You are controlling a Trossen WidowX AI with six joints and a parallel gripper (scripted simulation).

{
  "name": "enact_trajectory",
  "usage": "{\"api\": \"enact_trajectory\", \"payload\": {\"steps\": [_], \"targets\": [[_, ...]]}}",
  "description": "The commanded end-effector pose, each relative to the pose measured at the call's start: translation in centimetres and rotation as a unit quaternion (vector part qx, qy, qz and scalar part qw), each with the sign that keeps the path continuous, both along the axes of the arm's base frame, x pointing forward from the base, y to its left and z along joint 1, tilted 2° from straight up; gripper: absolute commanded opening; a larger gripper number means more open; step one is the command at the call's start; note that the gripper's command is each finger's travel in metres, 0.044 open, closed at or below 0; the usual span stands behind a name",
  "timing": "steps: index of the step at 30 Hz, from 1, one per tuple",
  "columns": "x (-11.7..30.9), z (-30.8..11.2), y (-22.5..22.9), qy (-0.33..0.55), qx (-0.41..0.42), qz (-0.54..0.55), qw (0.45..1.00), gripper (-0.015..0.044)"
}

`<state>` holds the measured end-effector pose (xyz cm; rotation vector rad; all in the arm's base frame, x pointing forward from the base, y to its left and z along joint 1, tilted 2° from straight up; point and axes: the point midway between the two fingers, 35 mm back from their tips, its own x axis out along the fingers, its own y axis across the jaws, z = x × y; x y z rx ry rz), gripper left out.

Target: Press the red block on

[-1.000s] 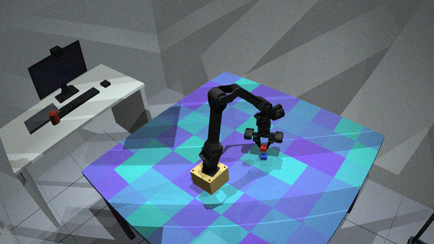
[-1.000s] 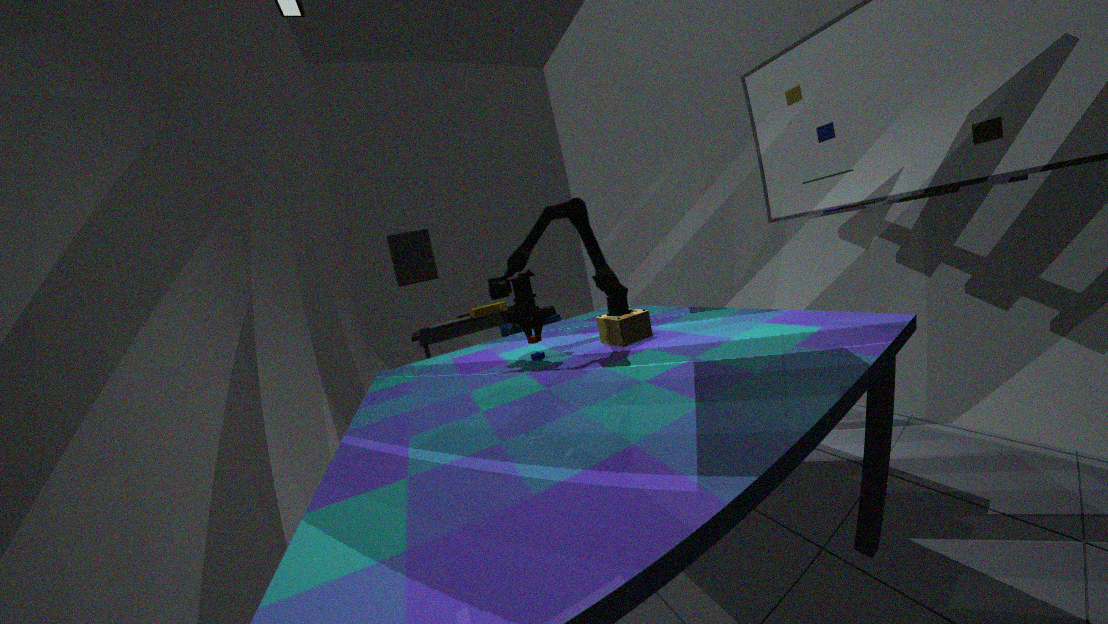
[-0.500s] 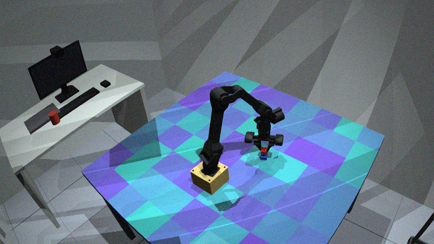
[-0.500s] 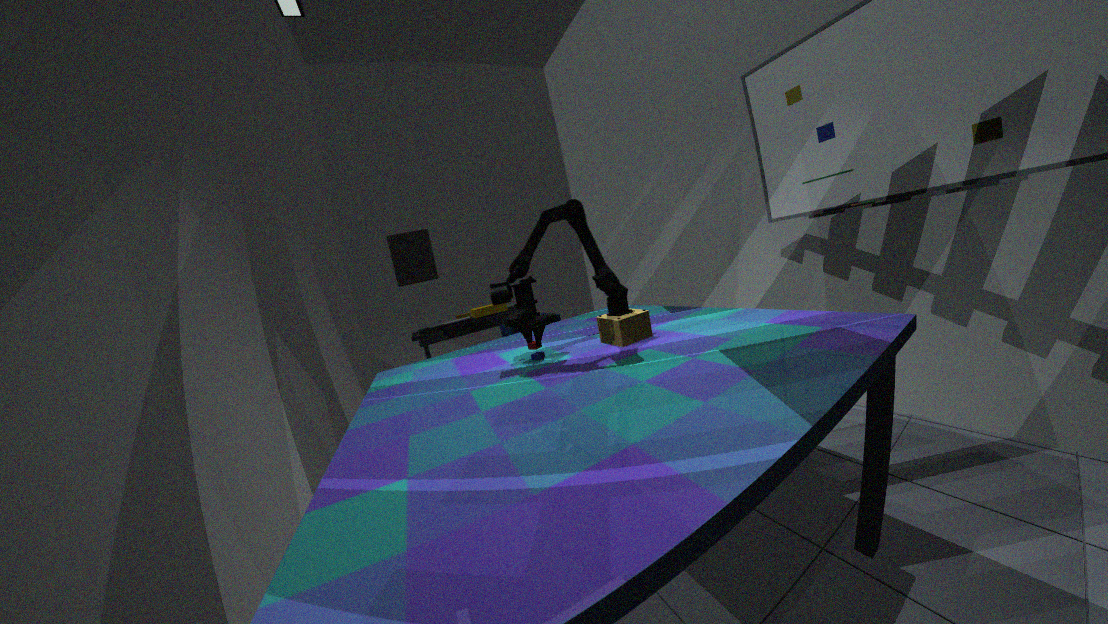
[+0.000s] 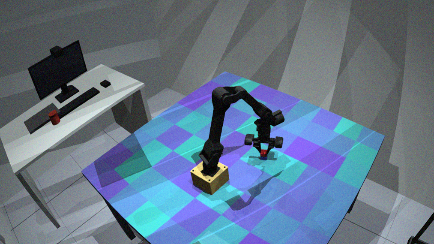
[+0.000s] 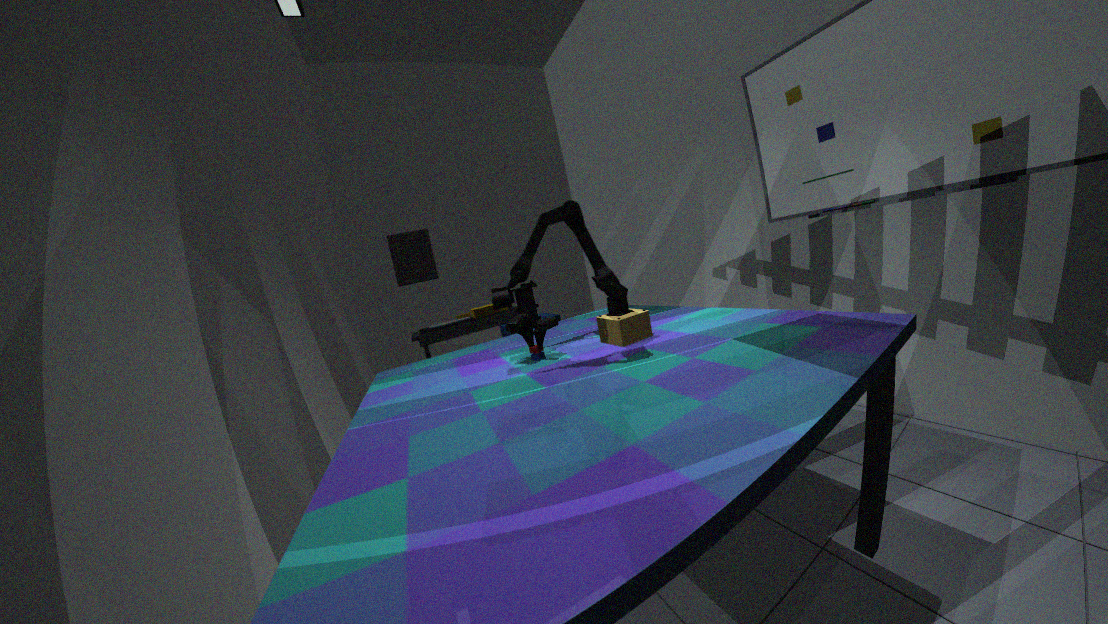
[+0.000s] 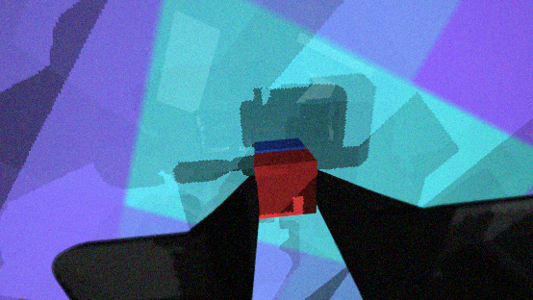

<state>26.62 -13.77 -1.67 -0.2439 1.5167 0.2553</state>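
Your gripper [image 5: 263, 152] [image 6: 536, 350] [image 7: 283, 179] is clamped on the red block [image 5: 263, 153] [image 6: 535, 350] [image 7: 288, 188]; pickup complete. Blue block [image 5: 263, 158] [image 7: 279, 145] lies directly below it. Seating unconfirmed; release outstanding.

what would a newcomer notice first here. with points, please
Probably the checkered table [image 5: 207, 217] [image 6: 542, 434], in purple, teal and blue, with the black arm [image 5: 216, 121] [image 6: 586, 240] rising from a yellowish box [image 5: 203, 182] [image 6: 624, 328] on it. Next, the bright red block [image 5: 263, 153] [image 6: 535, 350] [image 7: 287, 189], gripped between the jaws directly above the blue block [image 5: 263, 158] [image 7: 279, 145].
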Motion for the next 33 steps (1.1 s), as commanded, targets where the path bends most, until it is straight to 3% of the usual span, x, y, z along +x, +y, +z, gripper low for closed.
{"api": "enact_trajectory", "payload": {"steps": [1,33], "targets": [[-0.04,-0.29,0.02,0.002,0.001,0.003,1.000,0.0000],[0.03,-1.04,-0.02,0.002,0.001,0.003,1.000,0.0000]]}}
